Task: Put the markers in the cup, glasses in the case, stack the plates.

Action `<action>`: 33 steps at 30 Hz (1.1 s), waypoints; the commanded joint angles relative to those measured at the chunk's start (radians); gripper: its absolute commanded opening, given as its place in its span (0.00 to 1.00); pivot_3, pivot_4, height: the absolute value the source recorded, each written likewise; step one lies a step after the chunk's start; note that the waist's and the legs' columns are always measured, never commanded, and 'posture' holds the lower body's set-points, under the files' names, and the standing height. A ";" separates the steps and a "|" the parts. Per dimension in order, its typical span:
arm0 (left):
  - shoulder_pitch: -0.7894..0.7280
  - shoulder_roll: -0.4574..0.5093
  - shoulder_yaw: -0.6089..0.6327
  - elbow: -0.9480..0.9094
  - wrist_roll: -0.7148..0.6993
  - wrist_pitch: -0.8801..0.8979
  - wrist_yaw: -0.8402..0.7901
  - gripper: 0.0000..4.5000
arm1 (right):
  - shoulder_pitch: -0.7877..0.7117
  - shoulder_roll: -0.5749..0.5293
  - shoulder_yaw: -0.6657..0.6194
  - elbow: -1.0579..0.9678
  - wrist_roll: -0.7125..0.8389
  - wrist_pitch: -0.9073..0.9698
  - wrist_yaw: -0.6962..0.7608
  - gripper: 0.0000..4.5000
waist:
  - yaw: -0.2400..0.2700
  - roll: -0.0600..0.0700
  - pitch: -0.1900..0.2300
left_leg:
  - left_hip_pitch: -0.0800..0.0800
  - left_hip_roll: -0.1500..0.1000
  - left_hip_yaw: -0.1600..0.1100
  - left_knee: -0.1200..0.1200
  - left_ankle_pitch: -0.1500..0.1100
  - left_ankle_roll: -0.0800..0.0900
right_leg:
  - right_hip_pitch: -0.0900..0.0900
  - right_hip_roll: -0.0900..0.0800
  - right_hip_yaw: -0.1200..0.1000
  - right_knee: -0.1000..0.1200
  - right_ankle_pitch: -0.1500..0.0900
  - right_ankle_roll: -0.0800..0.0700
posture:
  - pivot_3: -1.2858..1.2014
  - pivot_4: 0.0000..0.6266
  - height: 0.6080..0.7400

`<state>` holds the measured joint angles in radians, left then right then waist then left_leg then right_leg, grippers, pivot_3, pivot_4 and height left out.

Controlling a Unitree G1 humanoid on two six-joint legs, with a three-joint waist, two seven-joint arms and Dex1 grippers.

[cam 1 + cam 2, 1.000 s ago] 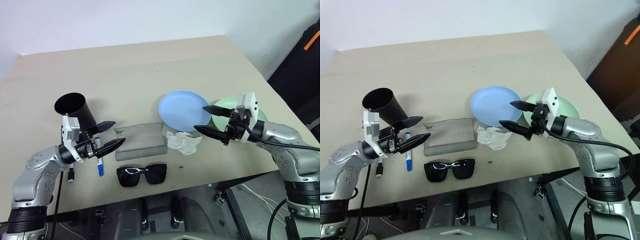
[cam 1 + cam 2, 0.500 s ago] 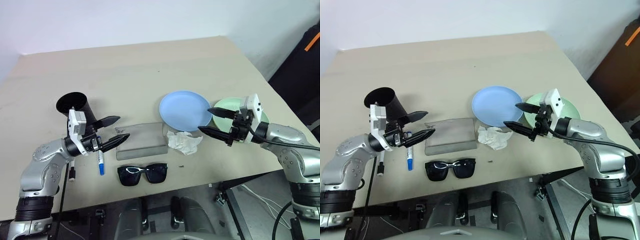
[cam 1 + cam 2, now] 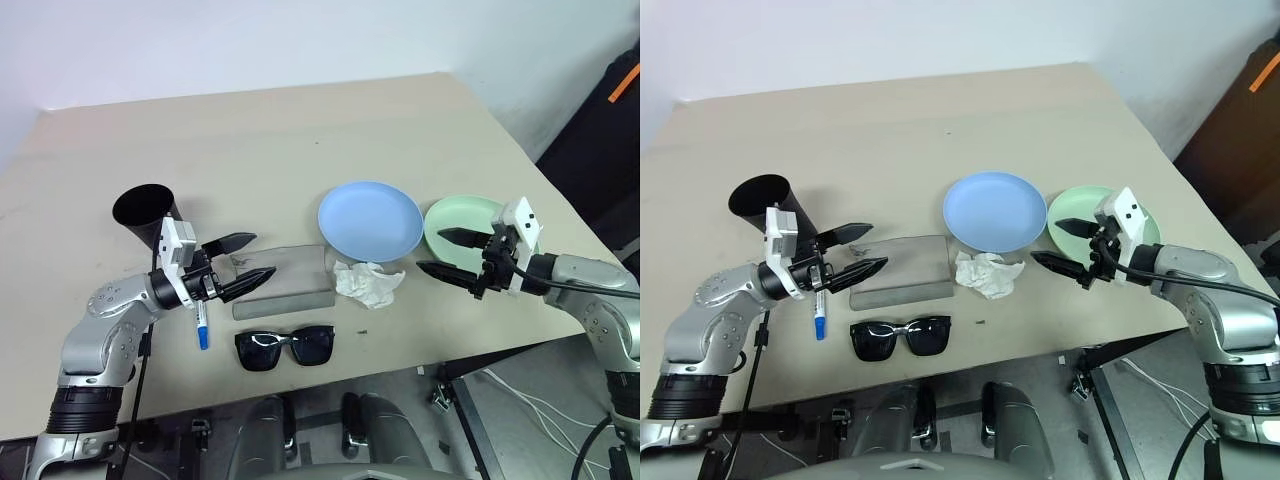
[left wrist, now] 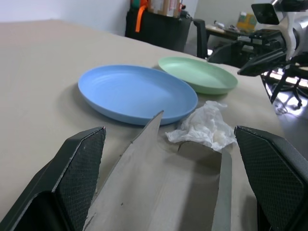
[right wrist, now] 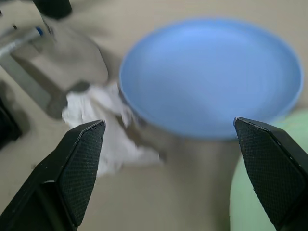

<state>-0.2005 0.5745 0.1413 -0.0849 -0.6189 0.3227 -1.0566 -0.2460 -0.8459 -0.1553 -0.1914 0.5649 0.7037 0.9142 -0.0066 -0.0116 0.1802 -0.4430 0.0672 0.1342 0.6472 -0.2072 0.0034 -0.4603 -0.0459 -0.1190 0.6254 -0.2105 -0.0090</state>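
Observation:
The black cup (image 3: 145,210) stands upright at the left. The grey case (image 3: 285,283) lies in the middle, with the black glasses (image 3: 285,349) in front of it. A blue-capped marker (image 3: 201,328) and a thinner marker (image 3: 143,348) lie left of the case. My left gripper (image 3: 262,255) is open, hovering at the case's left end and pointing along it. The light blue plate (image 3: 370,220) and the mint green plate (image 3: 470,222) lie side by side. My right gripper (image 3: 430,250) is open and empty, held in front of the gap between the two plates.
A crumpled white tissue (image 3: 368,282) lies between the case and the blue plate. The table's front edge (image 3: 400,365) runs just below the glasses, and its right edge passes close to the green plate. Dark furniture (image 3: 600,130) stands beyond the right edge.
My left gripper moved right, from beside the cup to the case's left end. My right gripper shifted right off the blue plate and tipped downward. Both stayed open.

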 commanded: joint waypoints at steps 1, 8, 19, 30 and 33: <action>-0.012 -0.014 -0.004 -0.013 0.010 -0.021 0.008 1.00 | -0.002 -0.069 0.047 -0.002 -0.062 0.032 0.005 1.00 | 0.000 0.000 0.000 | 0.000 0.000 0.000 0.000 0.000 0.000 | 0.000 0.000 0.000 0.000 0.000 0.000 | 0.52 0.24 1.00; -0.020 -0.032 -0.014 0.014 0.033 -0.052 -0.004 1.00 | -0.035 -0.085 0.128 0.057 -0.168 0.010 -0.024 1.00 | -0.002 0.000 0.000 | 0.000 0.000 0.000 0.000 0.000 0.000 | 0.000 0.000 0.000 0.000 0.000 0.000 | 0.52 0.24 1.00; -0.010 -0.040 -0.016 0.035 0.053 -0.085 -0.013 1.00 | -0.057 -0.104 0.140 0.072 -0.226 0.009 -0.003 0.26 | -0.001 0.000 0.000 | 0.000 0.000 0.000 0.001 0.000 0.000 | 0.000 0.000 0.000 0.000 0.000 0.000 | 0.52 0.24 1.00; -0.033 -0.047 -0.011 0.081 0.066 -0.106 -0.031 1.00 | -0.144 -0.170 0.018 0.002 -0.152 0.032 0.048 0.01 | -0.002 -0.001 0.000 | 0.000 0.000 0.000 0.001 0.000 0.000 | -0.001 0.000 0.000 0.001 0.000 0.000 | 0.52 0.24 1.00; -0.043 -0.051 -0.012 0.100 0.071 -0.118 -0.038 1.00 | -0.179 -0.156 0.004 -0.056 -0.119 0.024 0.054 0.01 | -0.003 -0.001 0.000 | 0.000 0.000 0.000 0.001 0.000 0.000 | -0.001 0.000 0.000 0.001 0.000 0.000 | 0.52 0.24 1.00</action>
<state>-0.2261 0.5236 0.1267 0.0194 -0.5524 0.2288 -1.0863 -0.3902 -0.9998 -0.1084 -0.1859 0.4172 0.7422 0.9632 -0.0092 -0.0122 0.1803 -0.4431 0.0672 0.1337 0.6480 -0.2072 0.0034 -0.4610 -0.0454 -0.1191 0.6263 -0.2106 -0.0089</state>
